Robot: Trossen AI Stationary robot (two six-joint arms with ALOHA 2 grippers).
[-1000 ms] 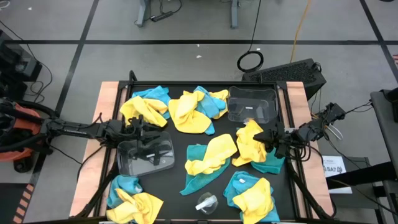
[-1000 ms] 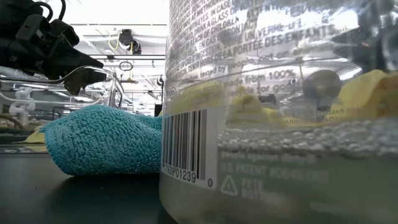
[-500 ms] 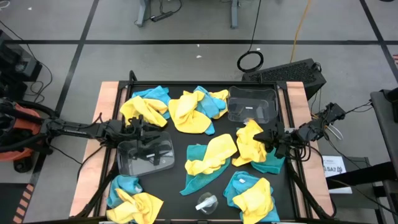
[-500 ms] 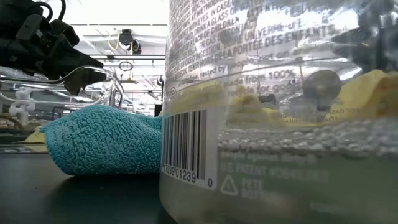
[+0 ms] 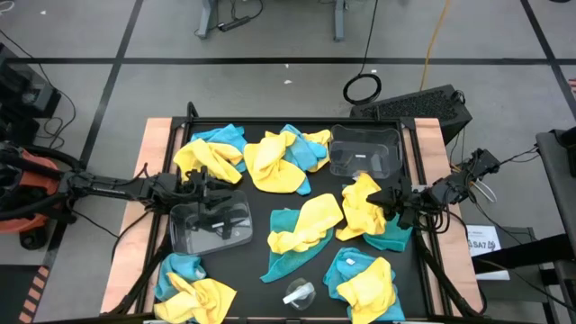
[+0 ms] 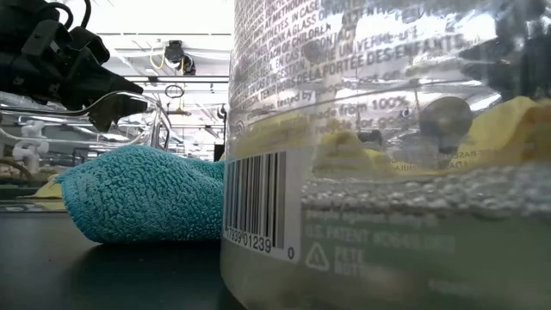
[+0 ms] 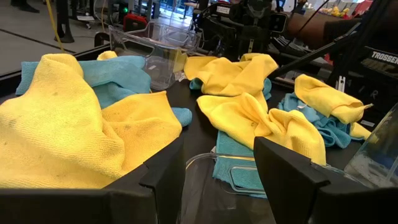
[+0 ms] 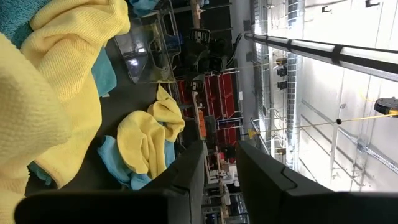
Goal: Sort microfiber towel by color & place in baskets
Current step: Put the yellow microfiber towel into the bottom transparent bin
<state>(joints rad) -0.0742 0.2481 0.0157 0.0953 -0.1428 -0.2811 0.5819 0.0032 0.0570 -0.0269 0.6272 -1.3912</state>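
Yellow and teal microfiber towels lie in crumpled heaps on the black table: far left, far centre, centre, right, near right and near left. One clear basket sits left of centre and the other at the far right. My left gripper hangs open over the left basket, whose clear rim shows between its fingers. My right gripper is open, level, right by the right heap's yellow towel as seen from above. My right gripper shows at the right-hand edge of the yellow towel, coming level from the table's right side. Nothing lies between its fingers, and I cannot tell whether a finger touches the cloth.
A clear labelled bottle stands near the table's near edge and fills most of the low view, with a teal towel beside it. Wooden side rails border the table. Bare black surface shows between the heaps.
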